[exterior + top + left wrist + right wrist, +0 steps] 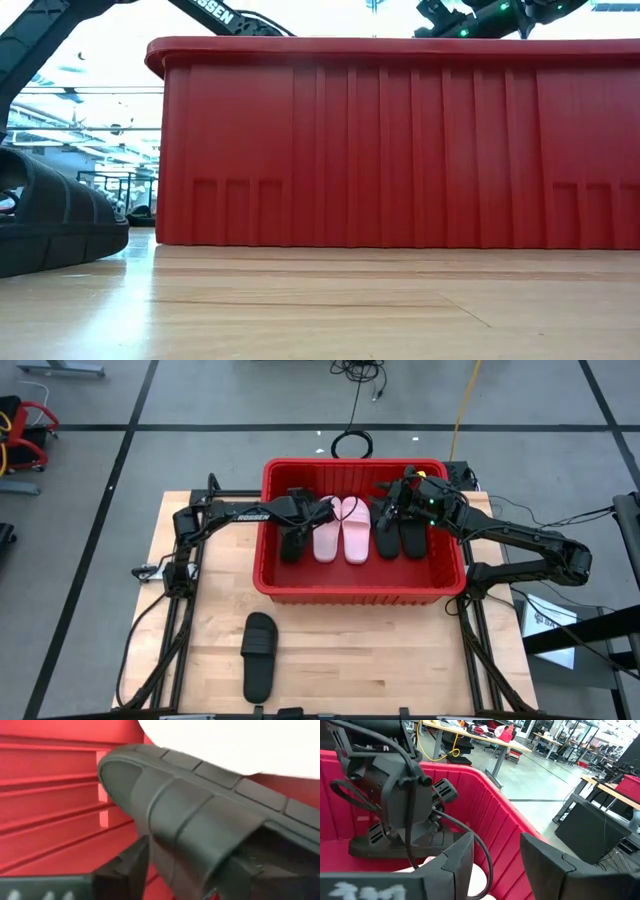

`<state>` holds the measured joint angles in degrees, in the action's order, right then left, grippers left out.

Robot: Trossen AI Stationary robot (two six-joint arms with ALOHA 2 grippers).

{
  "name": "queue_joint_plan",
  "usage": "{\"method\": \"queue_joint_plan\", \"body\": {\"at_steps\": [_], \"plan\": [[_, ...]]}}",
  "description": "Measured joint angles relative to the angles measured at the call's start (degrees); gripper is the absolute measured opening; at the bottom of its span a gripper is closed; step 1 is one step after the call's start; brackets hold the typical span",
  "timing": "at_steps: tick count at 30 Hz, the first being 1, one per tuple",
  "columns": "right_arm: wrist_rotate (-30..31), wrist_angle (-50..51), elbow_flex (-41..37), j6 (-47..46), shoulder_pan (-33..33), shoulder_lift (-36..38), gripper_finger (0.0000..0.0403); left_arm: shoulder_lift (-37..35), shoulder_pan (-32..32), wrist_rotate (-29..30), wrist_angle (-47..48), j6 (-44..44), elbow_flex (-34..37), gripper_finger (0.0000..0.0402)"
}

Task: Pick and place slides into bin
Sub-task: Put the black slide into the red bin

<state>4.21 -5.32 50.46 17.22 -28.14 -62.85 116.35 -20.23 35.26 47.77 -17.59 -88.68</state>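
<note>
High view: taken from overhead, straight down; the whole pale wooden table (400,650) is covered. Low view: set at tabletop height, close against the ribbed side of the large red plastic crate (400,150). Left wrist view: held very near a black rubber slide sandal (200,830) inside the crate. Right wrist view: directed across the crate interior toward the room. The crate is shared by all four views.

Overhead lighting was even and bright in the high view, with soft short shadows under the lone black slide (259,669) on the wooden surface (380,660). Low view: background above the bin (400,140) blown out white, foreground sheen on wood. Left wrist view was blurred, overexposed at one corner.
</note>
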Motion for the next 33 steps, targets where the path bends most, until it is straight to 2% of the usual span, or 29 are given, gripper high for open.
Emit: {"method": "queue_joint_plan", "body": {"at_steps": [4,8,15,27,33], "plan": [[0.0,0.0,0.0,0.0,0.0,0.0,0.015,-1.0,0.4,-2.9,-0.8,-0.1,0.0,0.0227],[0.0,0.0,0.0,0.0,0.0,0.0,0.015,-1.9,0.9,-4.2,-3.5,-0.1,0.0,0.0243],[0.0,0.0,0.0,0.0,0.0,0.0,0.015,-2.8,2.1,-4.0,-6.8,-1.5,0.0,0.0246],[0.0,0.4,0.0,-0.3,0.0,0.0,0.015,-3.2,-0.2,-2.9,0.5,0.8,-0.2,0.0246],[0.0,0.4,0.0,-0.3,0.0,0.0,0.015,-3.2,-1.3,-3.8,-0.5,-1.1,-0.2,0.0245]]}}
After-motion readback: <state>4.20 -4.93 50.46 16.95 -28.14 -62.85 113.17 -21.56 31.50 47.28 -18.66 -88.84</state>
